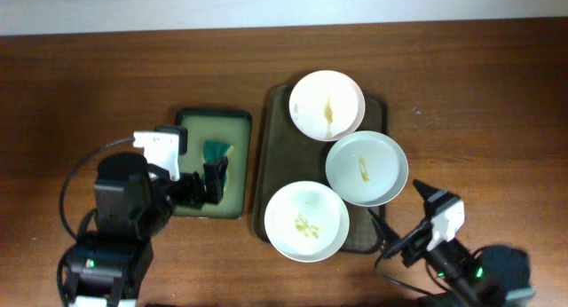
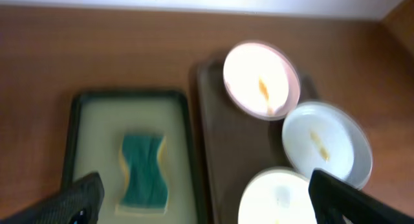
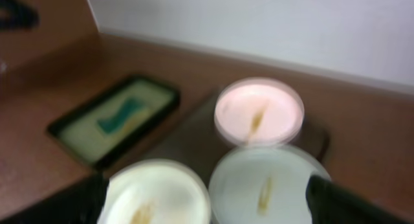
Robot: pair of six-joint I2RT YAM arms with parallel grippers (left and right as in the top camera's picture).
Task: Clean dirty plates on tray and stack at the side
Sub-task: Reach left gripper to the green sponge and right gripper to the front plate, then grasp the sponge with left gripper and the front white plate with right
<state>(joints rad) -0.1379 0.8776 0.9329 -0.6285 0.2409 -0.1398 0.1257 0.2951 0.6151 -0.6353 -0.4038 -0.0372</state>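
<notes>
- The left gripper [image 2: 206, 182] hangs with its jaws spread wide and nothing in them, over the near end of the green-lined sponge tray [image 1: 191, 121] just left of the brown tray [image 1: 275, 156]. I'd say it sits there because the sponge must be picked up first.
- The right gripper [image 3: 206, 185] is also wide apart and empty, off the brown tray's near right corner, likely placed to steady or lift a plate.
- The nearest plate [image 1: 306, 221] lies at the brown tray's near end, overhanging its near rim, with yellowish smears in the middle. None of the three plates looks wiped yet.
- The teal sponge [image 1: 217, 152] rests in the green-lined tray, alongside the brown tray's left rim.
- The middle plate [image 1: 366, 169] sits at the brown tray's right side, hanging over that rim, with one yellow streak.
- The farthest plate [image 1: 327, 105] sits at the brown tray's far end, also streaked, close against the middle plate. Their rims touch.
</notes>
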